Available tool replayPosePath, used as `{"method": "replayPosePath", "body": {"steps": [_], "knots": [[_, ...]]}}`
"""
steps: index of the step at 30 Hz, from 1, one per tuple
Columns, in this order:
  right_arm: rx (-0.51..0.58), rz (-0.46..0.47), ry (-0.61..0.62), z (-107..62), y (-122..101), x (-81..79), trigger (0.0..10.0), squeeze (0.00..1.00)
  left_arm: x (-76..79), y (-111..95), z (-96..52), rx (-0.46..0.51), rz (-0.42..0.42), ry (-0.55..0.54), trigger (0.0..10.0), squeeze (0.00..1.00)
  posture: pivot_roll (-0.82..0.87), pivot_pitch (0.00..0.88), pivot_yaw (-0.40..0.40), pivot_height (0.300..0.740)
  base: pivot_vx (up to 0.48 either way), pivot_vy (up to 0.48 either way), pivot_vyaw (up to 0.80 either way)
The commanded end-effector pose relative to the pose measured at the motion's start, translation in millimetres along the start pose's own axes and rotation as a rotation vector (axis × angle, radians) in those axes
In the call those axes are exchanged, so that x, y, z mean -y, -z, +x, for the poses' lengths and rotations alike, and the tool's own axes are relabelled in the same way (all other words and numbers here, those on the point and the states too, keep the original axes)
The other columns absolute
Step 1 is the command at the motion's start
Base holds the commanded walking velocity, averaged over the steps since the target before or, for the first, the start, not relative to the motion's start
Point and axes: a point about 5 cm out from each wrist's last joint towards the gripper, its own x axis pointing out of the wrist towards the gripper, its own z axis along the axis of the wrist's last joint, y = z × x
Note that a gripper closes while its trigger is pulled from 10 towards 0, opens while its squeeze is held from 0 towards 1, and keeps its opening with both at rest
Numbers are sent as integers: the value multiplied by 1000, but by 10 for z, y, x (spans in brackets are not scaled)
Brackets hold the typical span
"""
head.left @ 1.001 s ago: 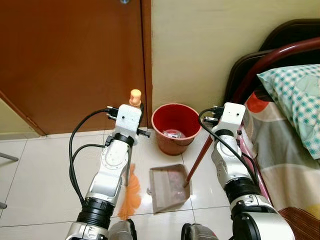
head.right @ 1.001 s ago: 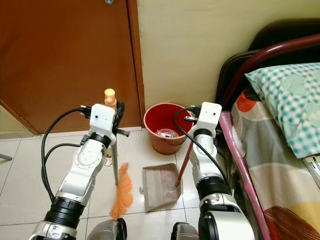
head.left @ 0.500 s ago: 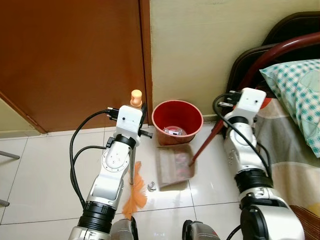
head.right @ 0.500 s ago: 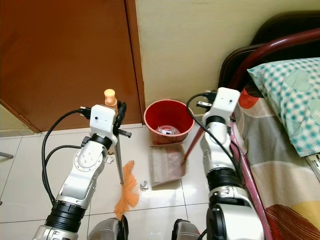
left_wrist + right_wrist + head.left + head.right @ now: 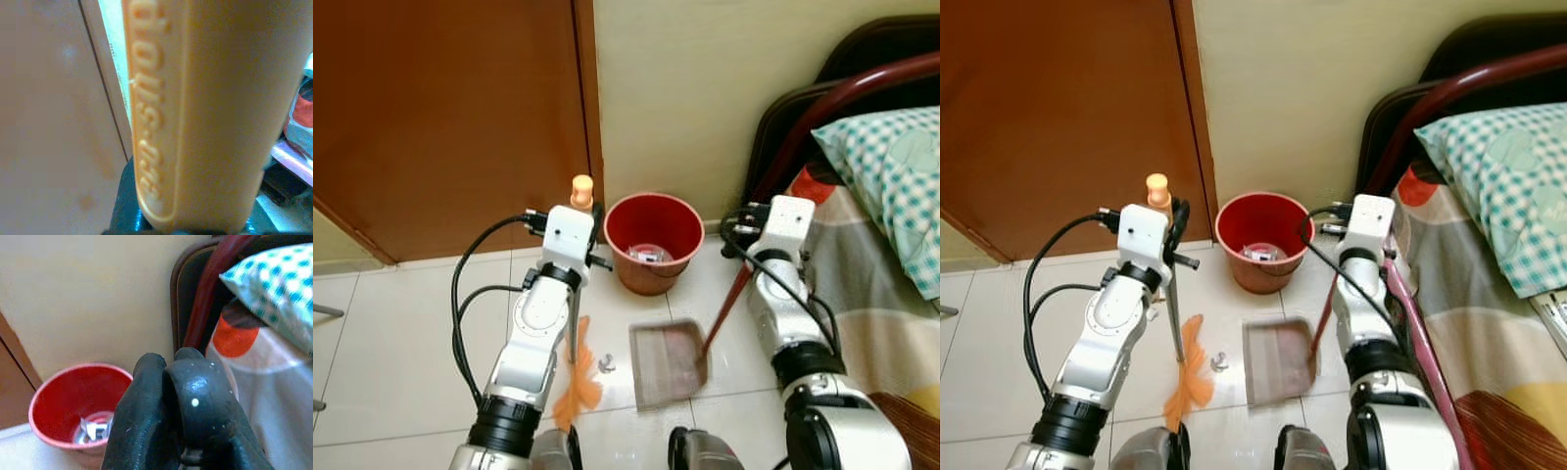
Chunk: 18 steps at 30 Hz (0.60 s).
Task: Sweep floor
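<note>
My left pincer (image 5: 590, 211) is clamped on the orange-handled broom (image 5: 577, 367), bristles on the tiled floor (image 5: 391, 333) below it. My right pincer (image 5: 736, 225) is clenched on the red-handled grey dustpan (image 5: 668, 362), lying below-left of it, near the red plastic bucket (image 5: 654, 240).

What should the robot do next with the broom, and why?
Probably sweep the orange broom, held by the left tool, toward the dustpan that the right tool holds by its red handle. A small scrap lies on the tile between the bristles and the pan, not yet gathered for the red bucket.
</note>
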Motion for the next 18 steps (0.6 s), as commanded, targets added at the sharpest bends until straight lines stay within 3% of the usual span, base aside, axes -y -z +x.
{"method": "replayPosePath", "body": {"steps": [1, 5, 10, 13, 18], "knots": [[18, -5, -10, 17, -49, -39, 10000, 0, 22, 107, -43, -62, -49, 2, 10000, 0, 32, 195, -8, 740, 0, 0, 0], [12, -10, -37, 20, -49, -122, 10000, 0, 67, 64, -22, -54, -81, 2, 10000, 0, 31, 187, -14, 740, 0, 0, 0], [32, 2, -42, 23, -65, -187, 10000, 0, 207, -68, 62, -39, -201, 8, 10000, 0, 37, 171, -16, 740, 0, 0, 0], [39, 2, -44, 20, -69, -207, 10000, 0, 274, -112, 79, -54, -317, -5, 10000, 0, 36, 167, -16, 740, 0, 0, 0], [41, 1, -58, 11, -59, -246, 10000, 0, 320, -232, 81, -29, -396, 6, 10000, 0, 41, 162, -19, 740, 0, 0, 0]]}}
